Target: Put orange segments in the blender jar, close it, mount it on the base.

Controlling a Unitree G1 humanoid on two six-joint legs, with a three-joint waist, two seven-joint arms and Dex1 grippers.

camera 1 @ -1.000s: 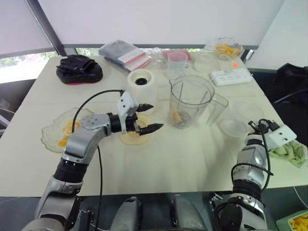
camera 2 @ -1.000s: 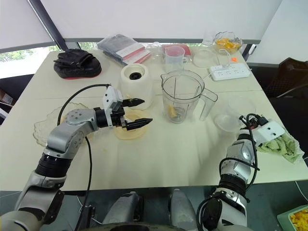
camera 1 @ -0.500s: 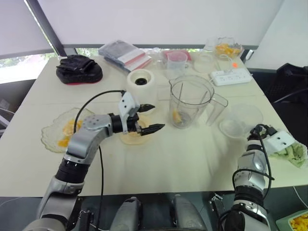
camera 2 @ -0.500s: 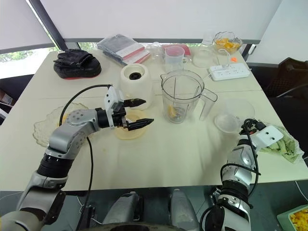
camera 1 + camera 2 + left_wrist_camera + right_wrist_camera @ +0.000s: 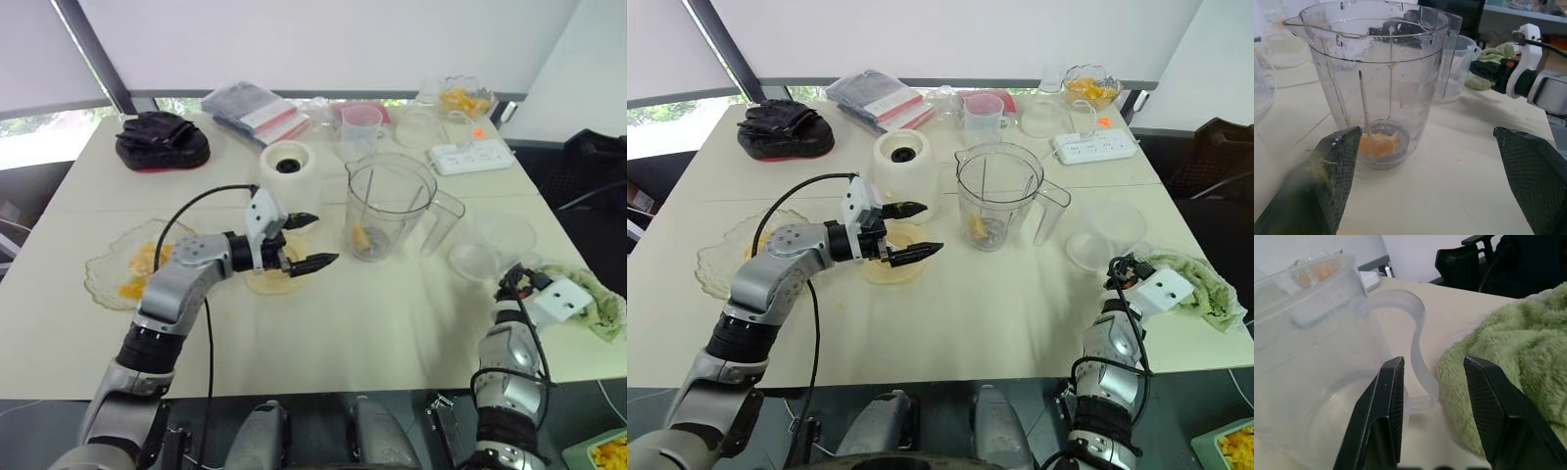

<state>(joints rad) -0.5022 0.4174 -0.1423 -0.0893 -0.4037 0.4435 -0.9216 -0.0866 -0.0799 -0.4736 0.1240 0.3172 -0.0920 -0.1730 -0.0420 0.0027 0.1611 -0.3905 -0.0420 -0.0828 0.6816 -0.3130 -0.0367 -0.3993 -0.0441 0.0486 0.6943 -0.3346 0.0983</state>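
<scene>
**Jar open on the table, one segment inside**

Blender jar (image 5: 390,206) upright near the middle of the table (image 5: 372,323), lidless and off its base. One orange segment (image 5: 1378,145) down at the bottom, by the blades. White blender base (image 5: 289,168) just beside the jar, toward the robot's left and farther back, not touching it.

Left gripper (image 5: 321,239) empty, fingers spread wide, hovering over a pale yellow saucer (image 5: 260,284) and aimed at the jar, short of contact. More orange segments (image 5: 140,262) on a glass dish (image 5: 98,274) near the left table edge.

Right gripper (image 5: 1434,363) low at the right table edge, fingers apart on either side of the handle of a clear plastic cup (image 5: 488,245). Contact with that handle impossible to judge. Green cloth (image 5: 1508,342) right beside the cup.

Along the far side:
- white power strip (image 5: 470,155)
- glass bowl (image 5: 460,98) of orange pieces
- measuring cup (image 5: 360,122) with a pink lid
- packets (image 5: 257,111) with a red-and-white label, print too small to read
</scene>
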